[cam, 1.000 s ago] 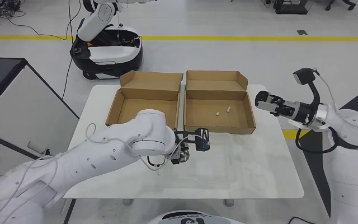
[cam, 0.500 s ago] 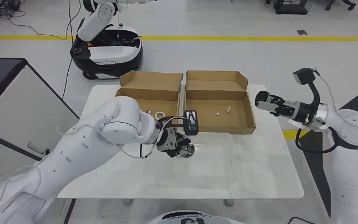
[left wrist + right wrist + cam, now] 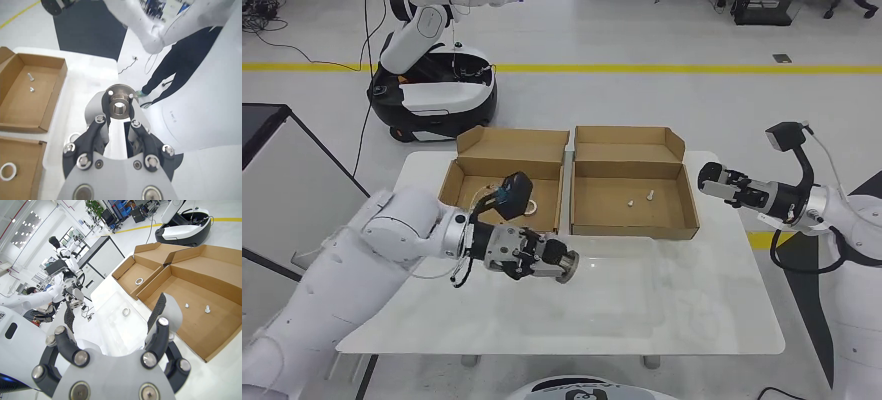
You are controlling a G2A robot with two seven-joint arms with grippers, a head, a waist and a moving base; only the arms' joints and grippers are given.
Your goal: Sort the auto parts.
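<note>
Jaws of left gripper (image 3: pixel 118 113) clamp a flanged hub (image 3: pixel 118 92); right gripper (image 3: pixel 115 306) jaws spread wide.

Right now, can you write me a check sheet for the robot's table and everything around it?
Surface: white table; open cardboard left box and right box side by side at its far edge.
Job's things: flanged metal hub in the left gripper; white ring in the left box; two bolts in the right box; metal ring in the clear plastic tray on the table.
Clutter: nothing seen.
Grippers: left gripper shut on the metal hub above the table; right gripper open, beside the right box.
Cables: black cables on the floor behind the table.
Surroundings: another robot's base, yellow floor line, dark cabinet.
</note>
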